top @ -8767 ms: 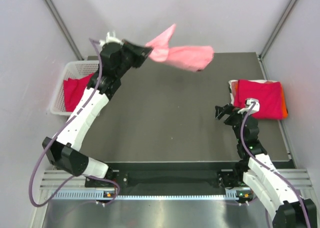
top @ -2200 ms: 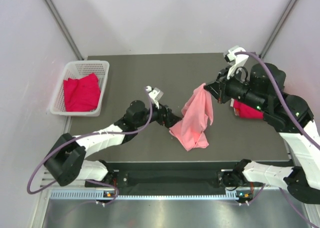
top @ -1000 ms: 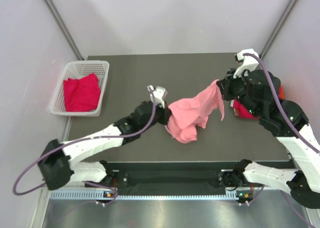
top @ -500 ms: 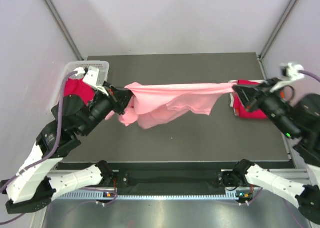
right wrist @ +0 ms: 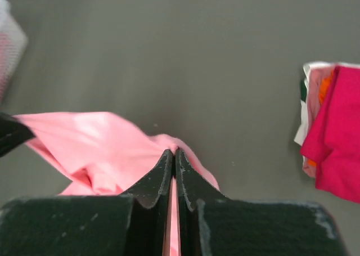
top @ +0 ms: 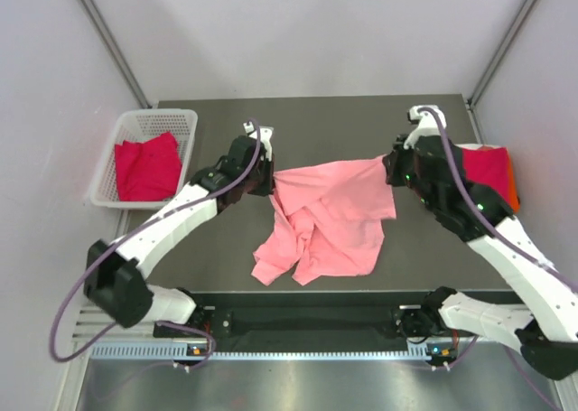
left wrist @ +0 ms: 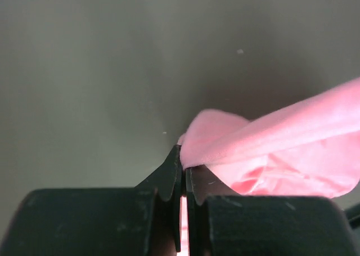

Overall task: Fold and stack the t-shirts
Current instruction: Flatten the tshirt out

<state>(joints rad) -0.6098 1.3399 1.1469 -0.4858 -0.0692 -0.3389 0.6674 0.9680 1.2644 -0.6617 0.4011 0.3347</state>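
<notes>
The pink t-shirt (top: 330, 217) hangs across the middle of the table (top: 316, 122). Its far edge is lifted between the two arms, and its lower part lies crumpled toward the near edge. The left gripper (top: 268, 178) has its fingers clamped on one top corner of the cloth, and the right gripper (top: 390, 167) pinches the other corner just as tightly.

Each hold looks like a thin bite of fabric near the fingertips, so a sharp pull apart could slip a corner loose and drop that side. The bigger risk is the bunched lower half. A sleeve seems tucked under, and laying the shirt down like this would probably press creases into the fold.

The right arm also works close to the folded stack (top: 488, 172) at the right edge, where a wide swing could knock it askew. The red t-shirt (top: 144, 167) waits in the basket (top: 158, 116) beside the left edge, near the far corner.
</notes>
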